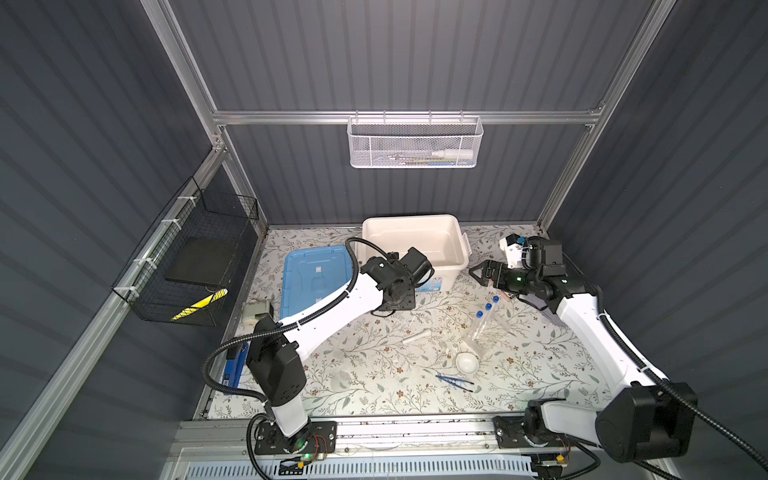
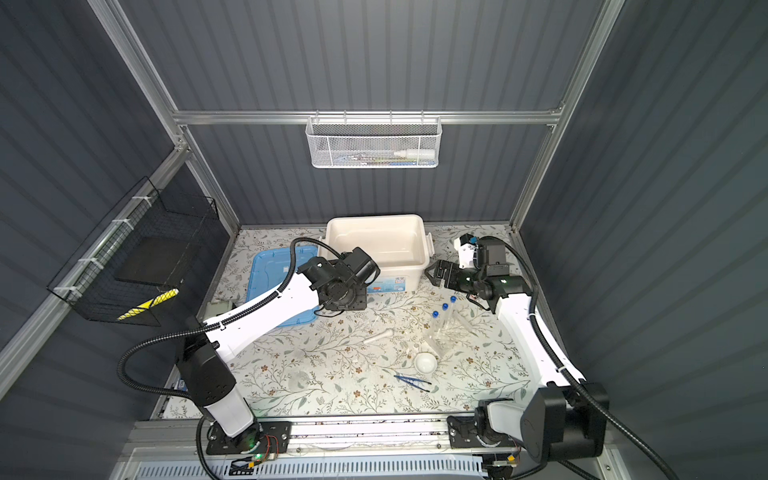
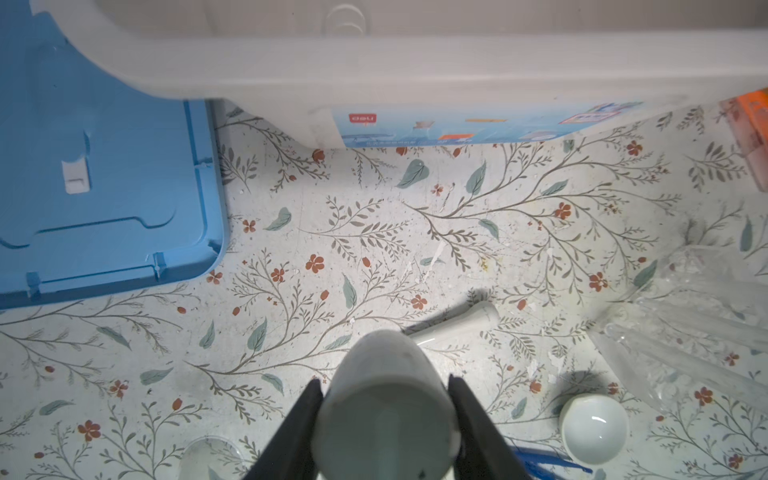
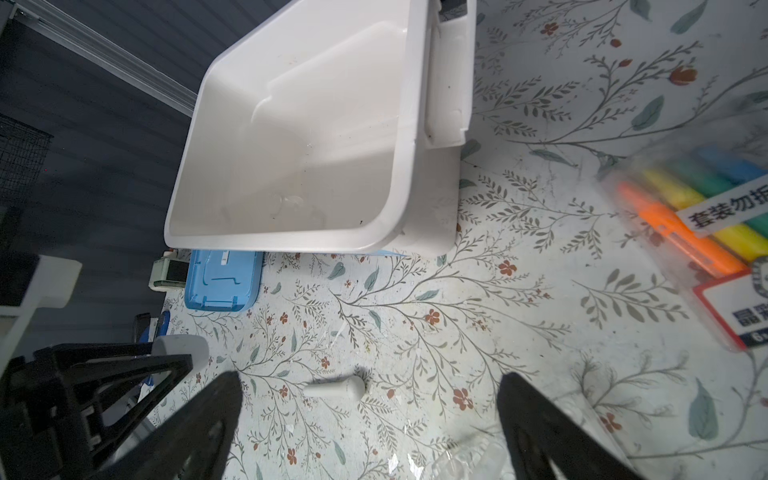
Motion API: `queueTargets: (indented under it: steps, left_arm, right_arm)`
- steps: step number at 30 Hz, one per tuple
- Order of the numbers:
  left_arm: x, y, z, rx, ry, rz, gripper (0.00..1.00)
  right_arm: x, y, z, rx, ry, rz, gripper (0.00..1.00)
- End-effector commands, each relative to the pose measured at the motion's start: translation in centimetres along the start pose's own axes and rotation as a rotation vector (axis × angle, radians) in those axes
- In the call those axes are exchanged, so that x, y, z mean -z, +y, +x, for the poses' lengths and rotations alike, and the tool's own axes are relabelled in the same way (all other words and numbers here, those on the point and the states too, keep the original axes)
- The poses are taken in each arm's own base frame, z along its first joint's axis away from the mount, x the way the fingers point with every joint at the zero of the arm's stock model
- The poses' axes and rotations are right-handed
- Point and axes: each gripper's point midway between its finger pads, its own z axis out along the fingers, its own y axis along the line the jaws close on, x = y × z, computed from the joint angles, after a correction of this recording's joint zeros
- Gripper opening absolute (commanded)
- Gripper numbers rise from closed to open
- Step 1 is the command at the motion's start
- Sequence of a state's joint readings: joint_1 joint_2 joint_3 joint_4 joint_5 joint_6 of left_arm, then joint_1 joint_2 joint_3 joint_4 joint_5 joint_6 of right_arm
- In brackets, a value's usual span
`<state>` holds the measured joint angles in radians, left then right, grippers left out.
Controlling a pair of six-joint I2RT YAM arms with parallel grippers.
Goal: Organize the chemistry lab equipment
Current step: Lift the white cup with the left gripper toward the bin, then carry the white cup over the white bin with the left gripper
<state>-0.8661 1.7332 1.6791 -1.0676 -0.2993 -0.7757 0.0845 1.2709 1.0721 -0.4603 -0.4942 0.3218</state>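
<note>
My left gripper (image 3: 385, 380) is shut on a small white dish (image 3: 384, 415), held above the mat just in front of the white bin (image 1: 415, 245). In both top views its fingers are hidden under the wrist. My right gripper (image 1: 482, 272) stands open and empty at the bin's right. On the mat lie a white pestle (image 1: 417, 336), another white dish (image 1: 466, 362), dark blue tweezers (image 1: 454, 381), and blue-capped tubes (image 1: 486, 309) in a clear rack (image 1: 484, 332). A clear glass dish (image 1: 343, 378) lies nearer the left arm.
A blue lid (image 1: 316, 278) lies flat left of the bin. A pack of coloured markers (image 4: 706, 208) sits under the right arm. A blue-and-black stapler (image 1: 235, 365) lies at the mat's left edge. Wire baskets hang on the back and left walls.
</note>
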Motion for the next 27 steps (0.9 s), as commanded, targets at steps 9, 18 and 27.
queueTargets:
  steps: [9, 18, 27]
  left_arm:
    - [2.4, 1.2, -5.5, -0.035, -0.07, -0.016, 0.4]
    - [0.9, 1.4, -10.3, -0.053, -0.097, -0.016, 0.4]
    - [-1.4, 2.3, -14.2, -0.038, -0.125, -0.019, 0.4]
  right_arm:
    - [-1.3, 1.3, -2.7, 0.033, -0.02, -0.031, 0.97]
    - [-2.9, 0.7, -3.7, 0.039, 0.006, -0.015, 0.97]
    - [-4.5, -0.3, -4.5, 0.063, 0.049, 0.017, 0.94]
